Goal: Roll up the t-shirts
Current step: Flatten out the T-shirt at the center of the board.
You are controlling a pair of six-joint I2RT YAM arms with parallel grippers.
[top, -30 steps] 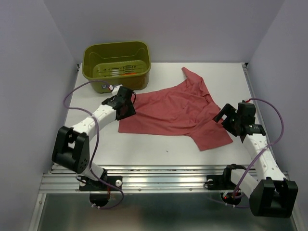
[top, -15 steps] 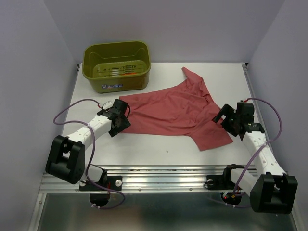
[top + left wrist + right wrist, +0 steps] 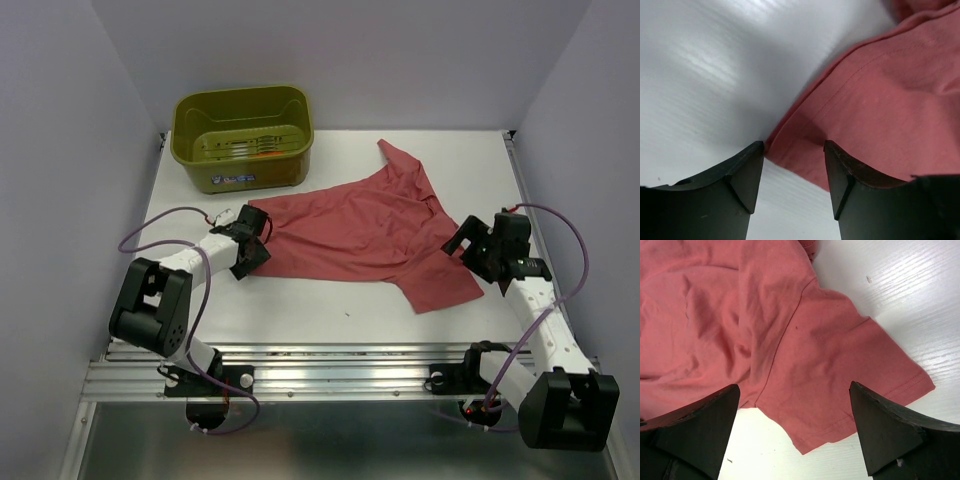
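The shirt (image 3: 350, 228) lies spread across the middle of the worktop (image 3: 330, 320). In the top view its hem is at the left and a sleeve (image 3: 850, 370) at the lower right. The tub (image 3: 242, 135) stands apart at the upper left.

My left end effector (image 3: 792, 146) is partly open and holds nothing, with the hem corner (image 3: 782, 145) right between its tips. My right end effector (image 3: 794, 387) gapes wide over the sleeve, also holding nothing.

As I judge it, the step is to take hold of the cloth and start the roll. To do it well I should lower the left tips to the worktop and pinch only the hem. An even pull should turn the edge over straight, not bunched. The right should probably tuck the sleeve inward first.

My left arm is folded low, its forearm running rightward from the lower left and its wrist tipped down. My right arm reaches up from the lower right, wrist turned toward the shirt.
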